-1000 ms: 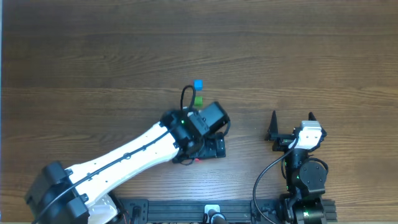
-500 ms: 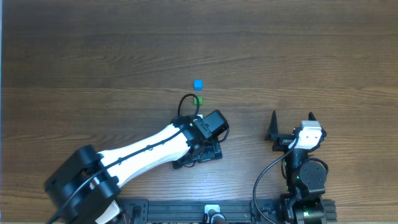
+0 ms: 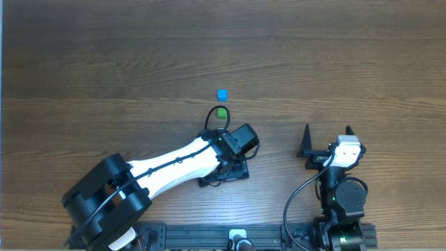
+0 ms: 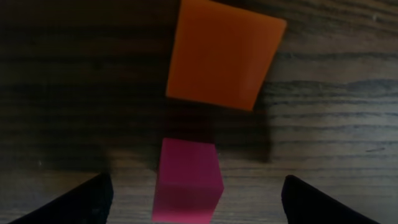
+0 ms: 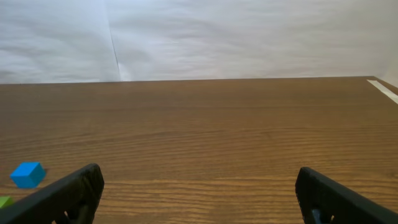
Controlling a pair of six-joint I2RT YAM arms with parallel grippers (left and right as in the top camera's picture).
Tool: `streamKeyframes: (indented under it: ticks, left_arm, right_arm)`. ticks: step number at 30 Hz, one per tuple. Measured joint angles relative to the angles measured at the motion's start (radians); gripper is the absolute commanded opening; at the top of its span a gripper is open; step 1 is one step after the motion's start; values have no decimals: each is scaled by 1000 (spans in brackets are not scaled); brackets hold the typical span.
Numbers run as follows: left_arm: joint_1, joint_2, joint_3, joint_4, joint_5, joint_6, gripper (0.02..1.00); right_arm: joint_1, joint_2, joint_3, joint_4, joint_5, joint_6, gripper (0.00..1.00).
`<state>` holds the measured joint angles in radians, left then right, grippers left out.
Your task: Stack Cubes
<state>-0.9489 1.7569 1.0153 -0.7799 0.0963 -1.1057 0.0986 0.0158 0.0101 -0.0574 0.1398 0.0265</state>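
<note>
In the left wrist view a magenta cube (image 4: 186,182) rests on the table between my left gripper's (image 4: 194,208) open fingers. An orange cube (image 4: 222,54) lies just beyond it, apart from it. In the top view the left gripper (image 3: 228,169) points down at the table's middle, and the arm covers those two cubes. A green cube (image 3: 221,112) sits just past the left wrist, and a blue cube (image 3: 221,95) lies a little farther back. My right gripper (image 3: 327,135) rests open near its base with nothing in it. Its wrist view shows the blue cube (image 5: 27,174) and an edge of the green cube (image 5: 5,201).
The wooden table (image 3: 348,56) stretches bare at the back and on both sides. A white wall (image 5: 249,37) stands beyond its far edge.
My left arm has drawn back slightly toward the front edge and swung at its base, so the green cube now shows fully. The right arm has stayed still.
</note>
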Motion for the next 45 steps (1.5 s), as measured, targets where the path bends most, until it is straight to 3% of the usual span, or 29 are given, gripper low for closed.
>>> streamKeyframes:
  ticks: [13, 35, 45]
  left_arm:
    - [-16, 16, 0, 5, -5, 115, 829]
    - [-25, 34, 0, 3, -46, 179, 735]
    - [-26, 35, 0, 2, -52, 187, 617]
  right_arm:
    - [0, 0, 0, 0, 0, 0, 993]
    - [0, 0, 0, 0, 0, -1, 993]
    - [0, 0, 0, 0, 0, 0, 993]
